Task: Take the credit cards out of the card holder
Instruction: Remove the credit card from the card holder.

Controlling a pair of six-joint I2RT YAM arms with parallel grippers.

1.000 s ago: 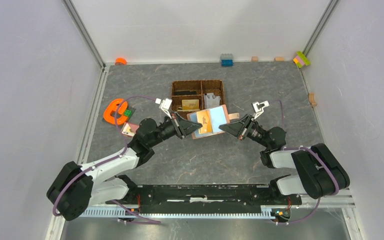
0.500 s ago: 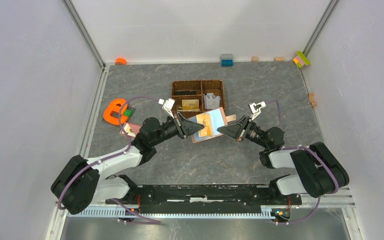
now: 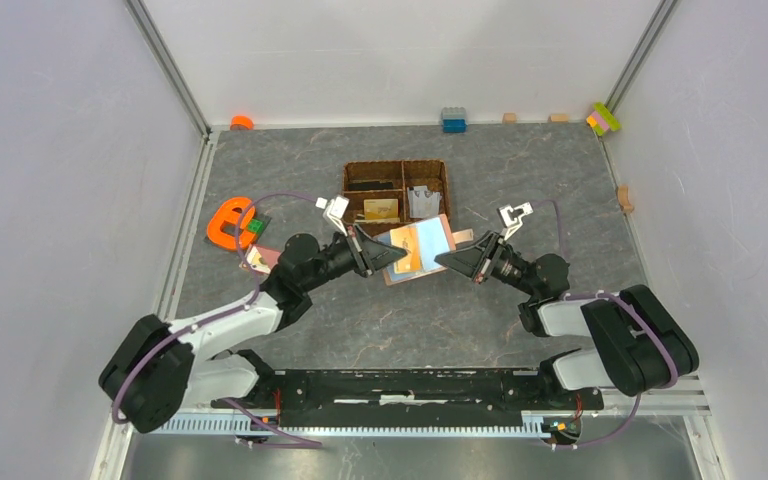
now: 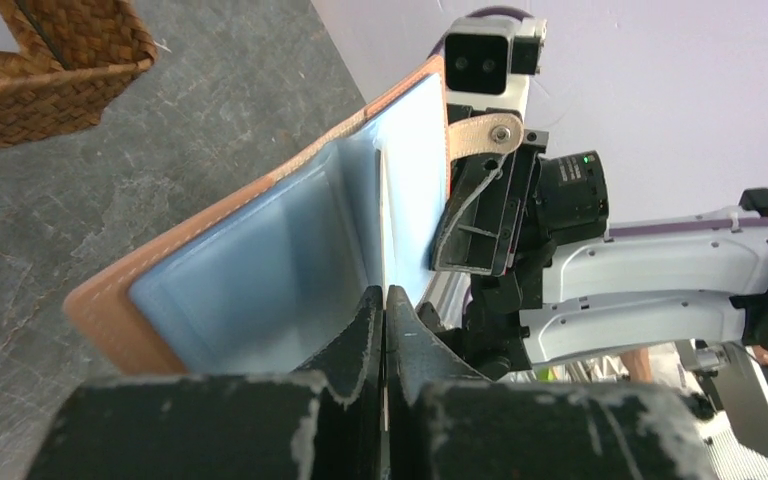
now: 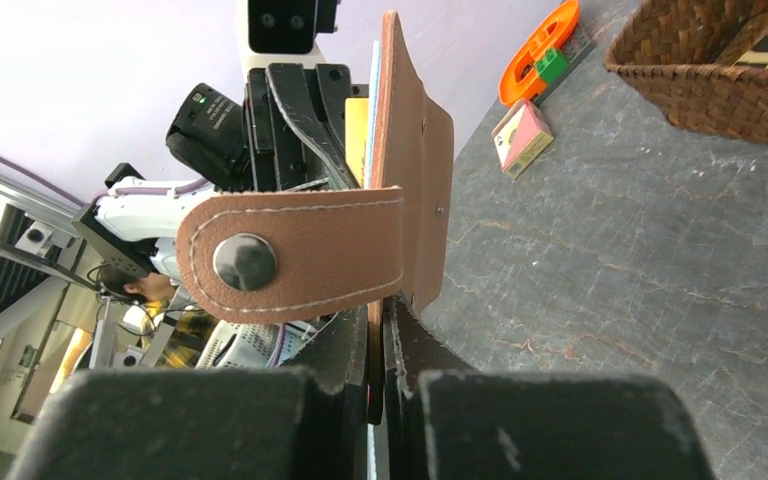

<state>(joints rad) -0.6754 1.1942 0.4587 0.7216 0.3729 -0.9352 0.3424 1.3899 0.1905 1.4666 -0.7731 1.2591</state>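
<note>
The salmon-pink card holder (image 3: 432,237) hangs open above the table between my two grippers, its pale blue inside facing up. My left gripper (image 3: 397,254) is shut on the edge of a thin gold-tan credit card (image 3: 408,259) that sticks out of the blue pocket (image 4: 260,270). In the left wrist view the card's edge (image 4: 380,215) runs straight into the closed left gripper (image 4: 384,292). My right gripper (image 3: 441,259) is shut on the holder's opposite edge. The right wrist view shows the right gripper (image 5: 378,312) just below the snap tab (image 5: 290,255).
A brown woven divided basket (image 3: 396,166) stands just behind the holder, with a tan card (image 3: 381,209) and dark items inside. An orange object (image 3: 226,222), a green block (image 3: 255,227) and a small pink box (image 3: 258,259) lie to the left. Small blocks (image 3: 453,120) line the back wall.
Both grippers and the card holder have shifted only slightly. The left arm's elbow has edged a little forward. Both grips look the same as before.
</note>
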